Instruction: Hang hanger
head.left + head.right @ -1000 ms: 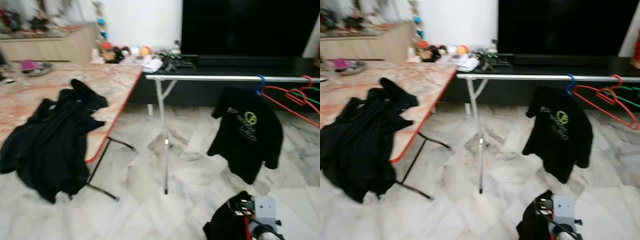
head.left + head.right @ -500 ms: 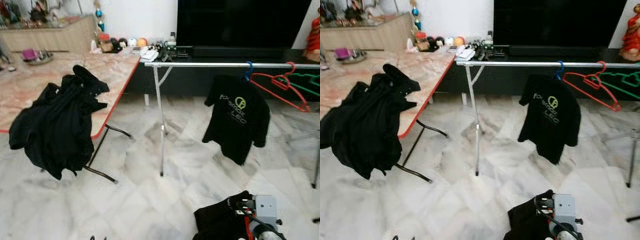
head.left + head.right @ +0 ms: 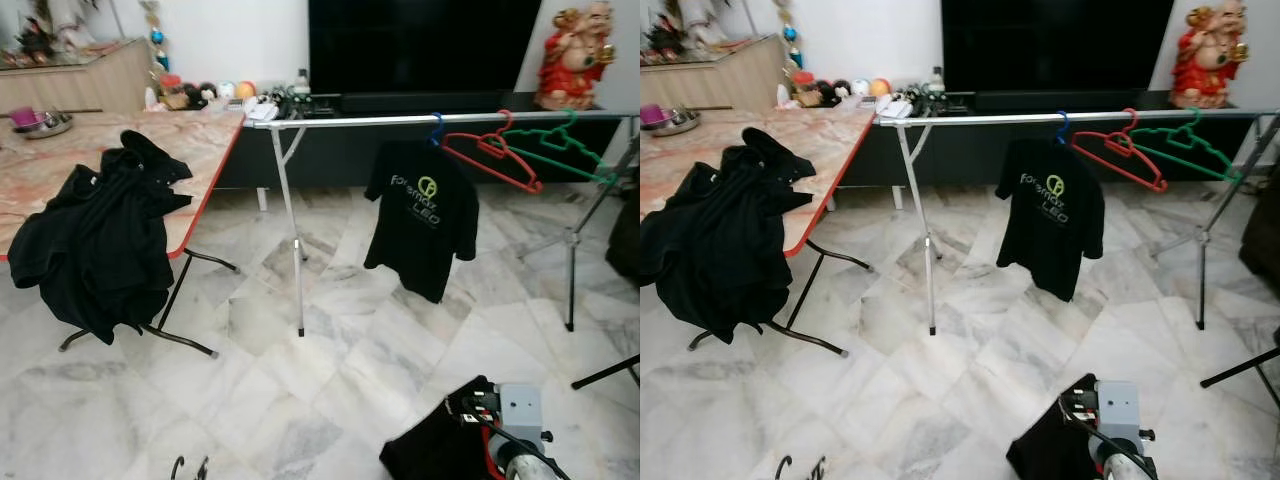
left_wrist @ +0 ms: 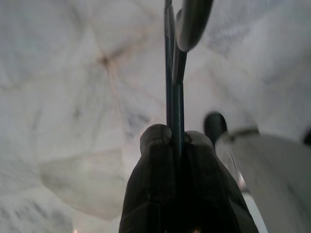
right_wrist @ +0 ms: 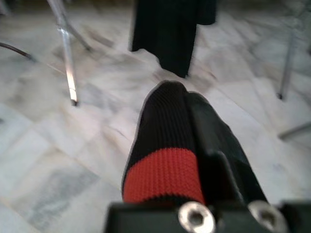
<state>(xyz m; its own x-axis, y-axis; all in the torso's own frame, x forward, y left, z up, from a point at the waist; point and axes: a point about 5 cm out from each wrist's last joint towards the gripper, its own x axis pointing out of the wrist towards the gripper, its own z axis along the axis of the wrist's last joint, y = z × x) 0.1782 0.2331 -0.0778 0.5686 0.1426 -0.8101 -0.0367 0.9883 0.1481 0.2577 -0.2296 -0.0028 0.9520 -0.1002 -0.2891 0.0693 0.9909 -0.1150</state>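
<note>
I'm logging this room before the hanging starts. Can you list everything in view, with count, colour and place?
Metal clothes rail: one, silver, in front of the dark cabinet.
Black T-shirt with green logo: one, hanging on the rail.
Empty plastic hangers: two, red hanger and green hanger, on the rail.
Black garment: one, draped over the marble-topped folding table.
Red-robed figurine: one, on the cabinet.
Thin dark hanger: one, in the left gripper, jaws shut.
Right gripper: black cloth in its shut jaws.
</note>
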